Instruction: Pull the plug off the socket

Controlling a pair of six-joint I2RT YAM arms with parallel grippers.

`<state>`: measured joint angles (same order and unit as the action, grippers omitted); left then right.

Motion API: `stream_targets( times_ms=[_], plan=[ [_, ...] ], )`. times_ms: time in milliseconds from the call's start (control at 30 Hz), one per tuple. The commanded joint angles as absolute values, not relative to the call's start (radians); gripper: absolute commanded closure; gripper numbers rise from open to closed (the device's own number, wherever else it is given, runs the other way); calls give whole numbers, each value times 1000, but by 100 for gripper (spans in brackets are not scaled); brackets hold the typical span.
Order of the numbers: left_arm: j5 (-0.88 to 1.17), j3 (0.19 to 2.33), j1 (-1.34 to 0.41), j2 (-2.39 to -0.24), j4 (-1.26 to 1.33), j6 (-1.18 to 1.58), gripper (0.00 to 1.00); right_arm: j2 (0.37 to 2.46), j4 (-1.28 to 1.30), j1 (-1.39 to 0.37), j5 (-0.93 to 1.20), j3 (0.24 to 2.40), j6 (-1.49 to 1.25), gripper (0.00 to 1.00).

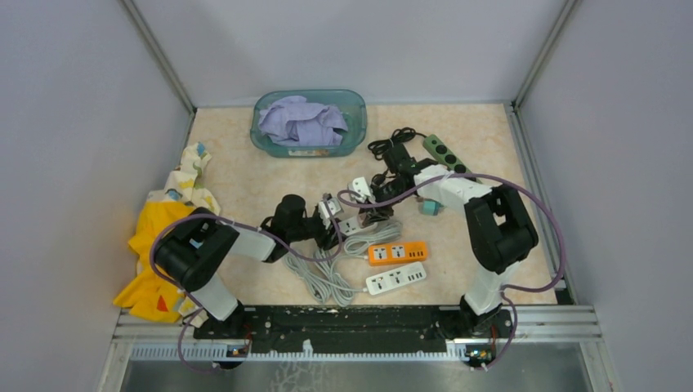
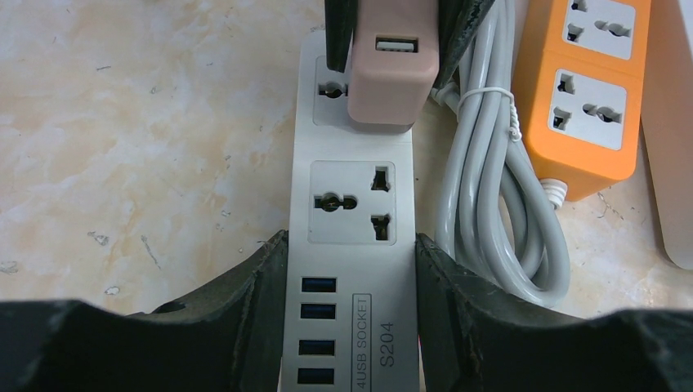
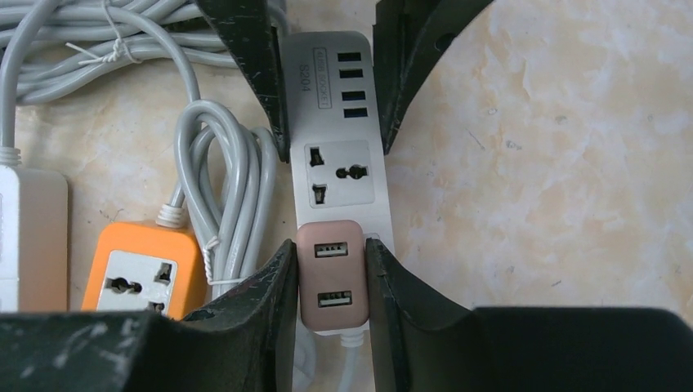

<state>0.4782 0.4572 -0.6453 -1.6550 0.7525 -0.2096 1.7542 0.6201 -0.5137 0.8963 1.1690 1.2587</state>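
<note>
A white socket strip (image 2: 351, 204) lies on the table with a pink plug (image 3: 331, 273) seated in its end outlet. My left gripper (image 2: 351, 245) is shut on the socket's USB end, its black fingers (image 2: 261, 278) pressed against both long sides. My right gripper (image 3: 331, 253) is shut on the plug, one finger tight on each flank. In the left wrist view the plug (image 2: 388, 77) shows at the far end between the right arm's fingers. From above, the left gripper (image 1: 333, 214) and right gripper (image 1: 364, 194) meet mid-table.
An orange socket strip (image 2: 584, 90) and a coiled grey cord (image 2: 490, 188) lie right beside the white one. Another white strip (image 1: 395, 278) sits nearer the arm bases. A teal basin with cloth (image 1: 309, 122), a green strip (image 1: 444, 153) and yellow cloth (image 1: 159, 245) ring the area.
</note>
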Motion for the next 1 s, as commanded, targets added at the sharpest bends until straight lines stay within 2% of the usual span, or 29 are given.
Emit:
stream_targets(
  times_ms=[0, 133, 267, 500, 600, 800, 967],
  plan=[
    [454, 458, -641, -1681, 657, -155, 99, 1682, 421, -588, 1013, 1159, 1006, 100],
    [450, 456, -641, -1683, 654, -157, 100, 1680, 360, -570, 965, 1164, 914, 100],
    [442, 456, -641, -1682, 648, -159, 100, 1687, 408, -492, 997, 1175, 949, 100],
    [434, 465, -641, -1684, 636, -161, 100, 1673, 682, -443, 1088, 1191, 1300, 100],
    [434, 471, -641, -1687, 625, -162, 100, 1686, 721, -467, 1122, 1185, 1361, 100],
    [427, 474, -641, -1692, 614, -158, 100, 1673, 441, -593, 1012, 1150, 1043, 100],
    [417, 473, -641, -1690, 603, -159, 100, 1661, 401, -577, 1023, 1182, 926, 100]
  ],
)
